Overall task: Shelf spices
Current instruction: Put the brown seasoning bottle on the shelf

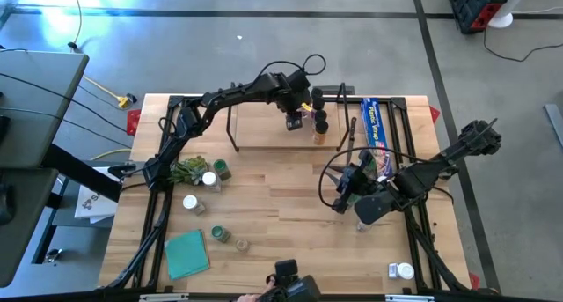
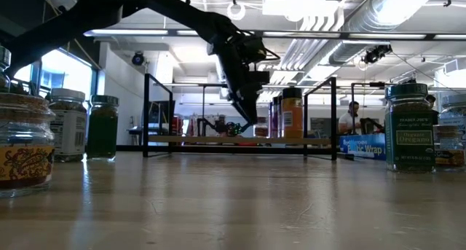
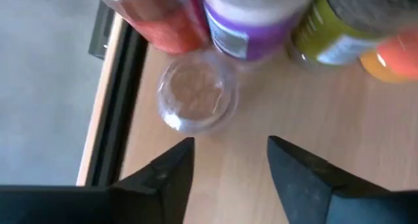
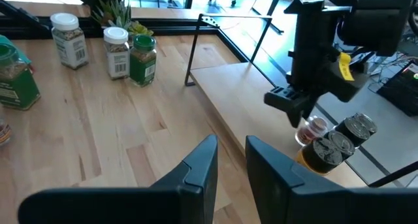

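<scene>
On the shelf (image 1: 264, 130), a light board between black end frames at the table's far middle, my left gripper (image 3: 230, 142) hangs open, pointing steeply down. A clear-topped spice jar (image 3: 196, 96) stands upright on the board just beyond its fingertips, untouched. More spice jars (image 3: 248, 21) stand close behind that jar. In the right wrist view the left gripper (image 4: 294, 106) hovers just above the jars (image 4: 333, 145). My right gripper (image 4: 228, 152) waits raised over the table's right half, with a narrow gap and nothing between its fingers.
Loose spice jars (image 1: 211, 180) stand on the table's left half beside a small plant (image 1: 189, 168), and one jar (image 1: 402, 270) stands at the near right. A teal square (image 1: 186, 254) lies near left. A blue wrap box (image 1: 376, 126) lies right of the shelf.
</scene>
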`<control>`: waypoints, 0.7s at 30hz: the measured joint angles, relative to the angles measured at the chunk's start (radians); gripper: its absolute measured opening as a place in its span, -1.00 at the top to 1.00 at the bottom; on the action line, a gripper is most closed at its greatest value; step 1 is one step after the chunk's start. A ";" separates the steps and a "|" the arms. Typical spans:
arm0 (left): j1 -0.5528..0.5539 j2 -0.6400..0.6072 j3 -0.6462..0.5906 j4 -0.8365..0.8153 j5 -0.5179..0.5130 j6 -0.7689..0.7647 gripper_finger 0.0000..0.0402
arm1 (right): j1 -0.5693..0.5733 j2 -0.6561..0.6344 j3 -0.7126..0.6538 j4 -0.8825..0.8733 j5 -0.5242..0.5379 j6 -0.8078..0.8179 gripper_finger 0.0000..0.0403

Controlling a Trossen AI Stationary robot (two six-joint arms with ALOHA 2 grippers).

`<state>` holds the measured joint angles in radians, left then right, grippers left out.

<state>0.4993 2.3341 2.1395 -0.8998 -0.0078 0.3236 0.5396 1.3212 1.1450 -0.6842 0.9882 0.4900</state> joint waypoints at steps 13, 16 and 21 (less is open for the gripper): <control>0.003 0.000 0.000 0.019 0.003 -0.011 0.28 | 0.000 0.000 0.000 0.000 0.000 0.003 0.64; 0.003 0.000 0.000 -0.003 0.101 -0.041 0.28 | 0.000 0.000 0.000 0.000 0.000 0.003 0.64; 0.003 0.001 -0.001 0.038 0.142 -0.100 0.28 | 0.000 0.000 0.000 0.001 0.000 0.007 0.64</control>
<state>0.5022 2.3348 2.1387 -0.8618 0.1341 0.2239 0.5396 1.3213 1.1450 -0.6835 0.9880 0.4973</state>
